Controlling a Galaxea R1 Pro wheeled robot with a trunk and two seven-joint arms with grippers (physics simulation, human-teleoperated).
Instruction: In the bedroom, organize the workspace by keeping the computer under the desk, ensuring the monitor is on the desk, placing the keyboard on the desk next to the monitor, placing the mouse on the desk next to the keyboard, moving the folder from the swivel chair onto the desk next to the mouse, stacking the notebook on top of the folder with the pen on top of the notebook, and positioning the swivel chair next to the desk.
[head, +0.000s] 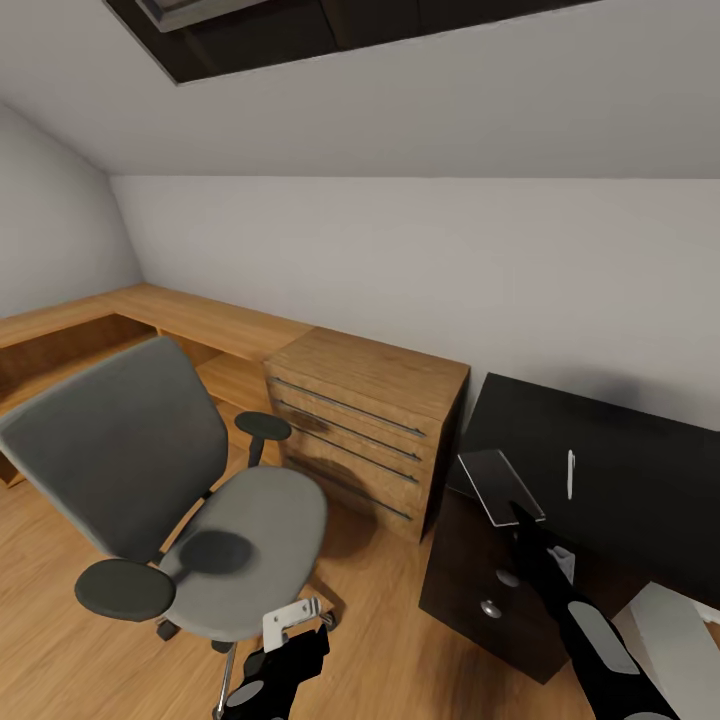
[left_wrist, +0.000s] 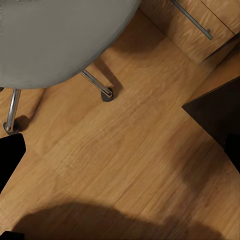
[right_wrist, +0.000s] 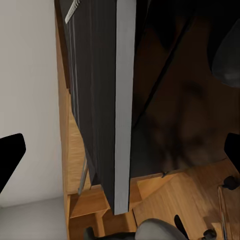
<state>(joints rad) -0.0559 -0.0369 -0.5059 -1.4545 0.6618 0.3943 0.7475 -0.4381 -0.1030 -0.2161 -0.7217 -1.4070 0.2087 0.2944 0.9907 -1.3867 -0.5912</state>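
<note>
The right gripper (right_wrist: 122, 152) has its fingers spread wide with the notebook (head: 498, 483) between them, touching neither as far as the wrist view shows. The left gripper (left_wrist: 120, 150) hangs open and empty over the floor by the swivel chair (head: 250, 540). The notebook sits at the near corner of the desk (head: 640, 470), the pen (head: 570, 473) just beyond it. It looks light, thin, stiff and glossy (likely slippery), so pinch across its faces near an overhanging edge.
</note>
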